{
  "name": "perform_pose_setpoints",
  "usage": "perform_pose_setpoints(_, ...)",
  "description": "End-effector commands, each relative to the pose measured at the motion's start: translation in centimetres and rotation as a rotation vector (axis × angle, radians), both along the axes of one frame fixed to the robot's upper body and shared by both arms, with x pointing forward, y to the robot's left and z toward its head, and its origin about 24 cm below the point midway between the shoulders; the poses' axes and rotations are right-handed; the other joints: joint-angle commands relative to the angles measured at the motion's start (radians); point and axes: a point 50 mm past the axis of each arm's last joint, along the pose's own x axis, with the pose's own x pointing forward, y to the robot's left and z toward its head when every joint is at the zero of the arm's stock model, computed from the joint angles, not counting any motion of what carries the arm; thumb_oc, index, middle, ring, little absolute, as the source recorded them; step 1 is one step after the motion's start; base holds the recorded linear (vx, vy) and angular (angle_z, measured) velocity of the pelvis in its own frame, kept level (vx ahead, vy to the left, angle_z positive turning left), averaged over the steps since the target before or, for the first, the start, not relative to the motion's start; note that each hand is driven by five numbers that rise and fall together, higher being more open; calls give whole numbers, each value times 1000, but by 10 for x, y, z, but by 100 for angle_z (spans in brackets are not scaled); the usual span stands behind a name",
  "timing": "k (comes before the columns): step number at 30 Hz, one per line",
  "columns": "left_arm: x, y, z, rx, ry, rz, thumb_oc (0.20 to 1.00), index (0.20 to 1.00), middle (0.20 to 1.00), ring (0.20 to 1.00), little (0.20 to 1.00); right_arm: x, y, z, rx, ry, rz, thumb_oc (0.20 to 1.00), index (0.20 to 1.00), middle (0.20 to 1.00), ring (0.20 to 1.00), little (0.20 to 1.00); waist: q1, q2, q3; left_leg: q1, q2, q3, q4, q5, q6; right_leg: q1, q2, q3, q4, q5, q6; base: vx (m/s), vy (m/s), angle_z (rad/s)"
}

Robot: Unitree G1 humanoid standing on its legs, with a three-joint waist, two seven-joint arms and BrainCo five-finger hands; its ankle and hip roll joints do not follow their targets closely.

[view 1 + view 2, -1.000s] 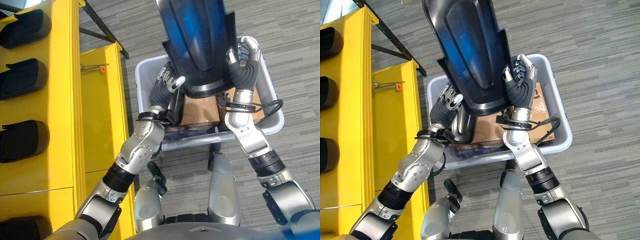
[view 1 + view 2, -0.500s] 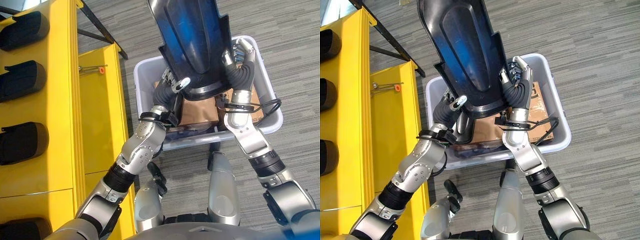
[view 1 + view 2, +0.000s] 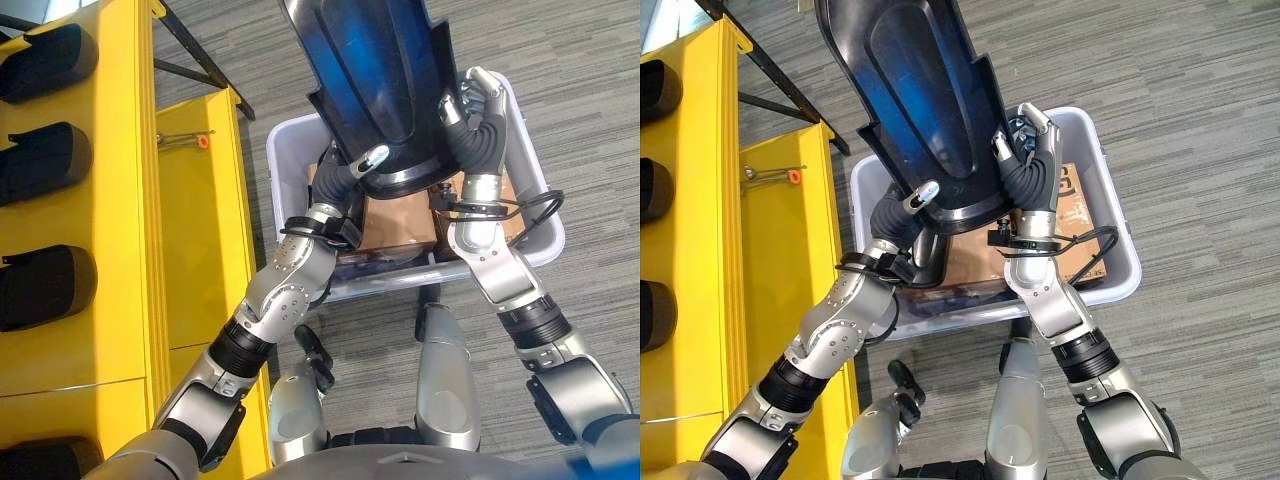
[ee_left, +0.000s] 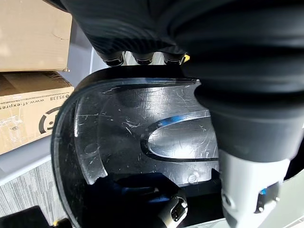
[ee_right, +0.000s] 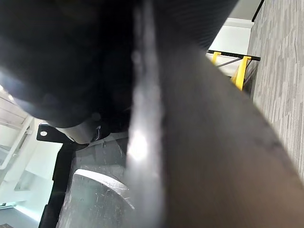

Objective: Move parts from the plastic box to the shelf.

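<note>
Up it comes: the big black glossy part [image 3: 380, 85] is held above the grey plastic box [image 3: 1110, 215], clear of the box's rim, tilted with its long end pointing away from the robot. The left robot hand [image 3: 352, 170] is at the part's near left edge, a thumb hooked over the rim onto the upper face and the fingers under the part; in the left wrist view the dark fingers are spread open by the part's curved edge, so that hand is not yet closed on it. The right robot hand [image 3: 1025, 135] is on the part's right edge, fingers curled against the side; its own wrist view is mostly dark, so the grip looks closed round the part but I can't make out every finger. Inside the box, brown cardboard boxes [image 3: 400, 215] lie beneath the lifted part. To the robot's left stands the yellow shelf [image 3: 120, 200], with black parts [image 3: 45, 160] already seated in a row along its far left side.
</note>
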Motion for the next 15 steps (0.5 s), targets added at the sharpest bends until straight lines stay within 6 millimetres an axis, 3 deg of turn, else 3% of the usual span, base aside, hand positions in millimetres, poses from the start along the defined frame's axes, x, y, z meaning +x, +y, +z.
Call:
perform_pose_setpoints(1, -19, -8, 27, -88, -129, -61, 1000, 1000, 1000, 1000, 1000, -15, 29, 29, 56, -168, 162, 200, 200, 200, 200, 200, -16, -17, -93, 57, 71, -38, 89, -156, 12, 84, -34, 75, -79, -24, 92, 0, 0, 0)
perform_pose_setpoints(9, -17, -2, 30, -88, -165, 1, 1000, 1000, 1000, 1000, 1000, -12, 31, 15, 52, -109, 179, 200, 200, 200, 200, 200, -13, -28, -115, 67, 78, -24, 80, -135, 22, 102, -24, 63, -90, -12, 75, -14, -1, 0)
perform_pose_setpoints(10, -17, -1, 29, -88, -163, 7, 896, 896, 896, 896, 896, -12, 31, 14, 51, -103, 180, 200, 200, 200, 200, 200, -12, -28, -117, 69, 78, -24, 78, -134, 22, 104, -24, 62, -90, -13, 75, 34, 31, -1)
perform_pose_setpoints(11, -17, 2, 29, -91, -163, 23, 614, 614, 614, 614, 614, -12, 30, 9, 46, -90, 180, 200, 200, 200, 200, 200, -10, -29, -121, 75, 76, -25, 74, -133, 23, 111, -24, 58, -91, -15, 74, 31, 34, -2)
perform_pose_setpoints(13, -16, 10, 29, -98, -182, 74, 200, 200, 200, 200, 200, -11, 29, 0, 43, -51, 183, 200, 200, 200, 200, 200, -7, -31, -134, 85, 74, -25, 67, -132, 25, 127, -23, 50, -94, -20, 70, 46, 51, 1)
perform_pose_setpoints(15, -16, 13, 30, -100, -199, 97, 200, 200, 200, 200, 200, -12, 29, -5, 36, -33, 187, 200, 200, 200, 200, 200, -4, -32, -141, 92, 73, -26, 60, -129, 26, 136, -23, 43, -97, -22, 69, 27, 32, 4)
